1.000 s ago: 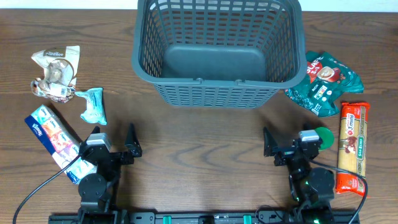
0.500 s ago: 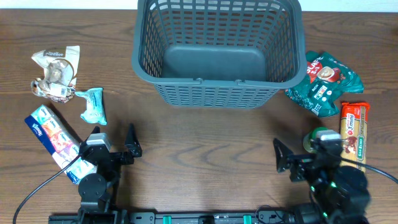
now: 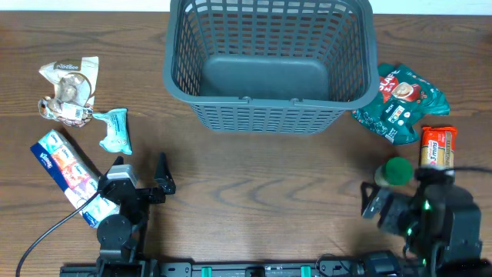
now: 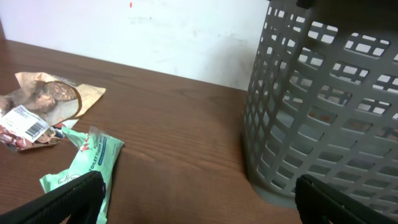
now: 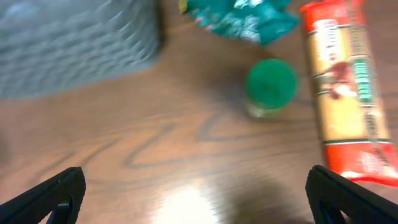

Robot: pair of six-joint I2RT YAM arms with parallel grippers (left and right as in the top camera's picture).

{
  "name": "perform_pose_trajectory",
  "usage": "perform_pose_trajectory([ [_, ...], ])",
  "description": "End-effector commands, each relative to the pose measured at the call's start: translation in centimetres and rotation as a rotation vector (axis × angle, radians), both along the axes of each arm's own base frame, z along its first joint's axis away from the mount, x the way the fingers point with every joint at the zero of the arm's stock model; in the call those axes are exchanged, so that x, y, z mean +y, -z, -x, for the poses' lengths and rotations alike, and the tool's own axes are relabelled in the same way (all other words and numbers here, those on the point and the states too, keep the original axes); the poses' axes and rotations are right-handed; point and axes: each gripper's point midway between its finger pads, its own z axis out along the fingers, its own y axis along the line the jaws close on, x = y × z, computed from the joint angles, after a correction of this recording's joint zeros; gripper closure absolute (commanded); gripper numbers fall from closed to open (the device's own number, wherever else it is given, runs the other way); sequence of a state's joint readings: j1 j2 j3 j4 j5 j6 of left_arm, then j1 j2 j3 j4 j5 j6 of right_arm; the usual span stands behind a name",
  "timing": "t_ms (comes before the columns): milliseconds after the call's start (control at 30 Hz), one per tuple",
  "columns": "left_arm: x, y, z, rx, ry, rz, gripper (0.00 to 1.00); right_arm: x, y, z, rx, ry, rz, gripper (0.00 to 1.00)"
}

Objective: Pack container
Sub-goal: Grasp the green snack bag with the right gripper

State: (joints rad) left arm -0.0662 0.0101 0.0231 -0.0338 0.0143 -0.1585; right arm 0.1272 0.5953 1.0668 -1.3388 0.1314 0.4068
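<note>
The container, a large dark grey lattice basket point(image 3: 246, 101), stands empty at the back centre. It fills the right of the left wrist view point(image 4: 311, 106) and shows blurred in the right wrist view point(image 5: 74, 43). My left gripper point(image 3: 142, 175) is open and empty near the front left, fingers wide apart point(image 4: 199, 208). My right gripper point(image 3: 377, 204) is open and empty at the front right, above bare wood point(image 5: 199, 202). A green-lidded jar point(image 3: 397, 171) stands just ahead of it point(image 5: 270, 87).
On the right lie a green bag point(image 3: 403, 96) and a long orange packet point(image 3: 438, 146). On the left lie a crumpled brown packet point(image 3: 69, 88), a small teal packet point(image 3: 115, 129) and a tissue pack point(image 3: 65, 165).
My right arm has moved to the right and toward the front edge, passing the green-lidded jar and covering the lower part of the orange packet. The left arm has not moved.
</note>
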Motion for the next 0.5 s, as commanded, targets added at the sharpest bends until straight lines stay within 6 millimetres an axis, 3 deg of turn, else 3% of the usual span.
perform_pose_trajectory([
  [0,0.7,1.8,0.1,0.055,-0.038,-0.004,0.01,-1.7,-3.7,-1.9,-0.09,0.087,0.065,0.01],
  [100,0.7,2.1,0.0,0.068,-0.037,-0.005,0.01,-0.8,-6.1,-3.3,-0.159,-0.036,0.112,0.01],
  [200,0.5,2.5,0.0,0.085,-0.03,-0.005,0.02,-1.1,-7.8,-4.1,-0.231,-0.02,0.131,0.01],
  [333,0.5,3.0,0.0,0.108,-0.03,-0.007,0.02,-3.7,-7.9,-4.7,-0.238,0.212,0.109,0.01],
  [467,0.5,3.4,0.0,0.126,-0.03,-0.008,0.01,-5.3,-7.5,-7.6,-0.195,0.289,0.129,0.01],
])
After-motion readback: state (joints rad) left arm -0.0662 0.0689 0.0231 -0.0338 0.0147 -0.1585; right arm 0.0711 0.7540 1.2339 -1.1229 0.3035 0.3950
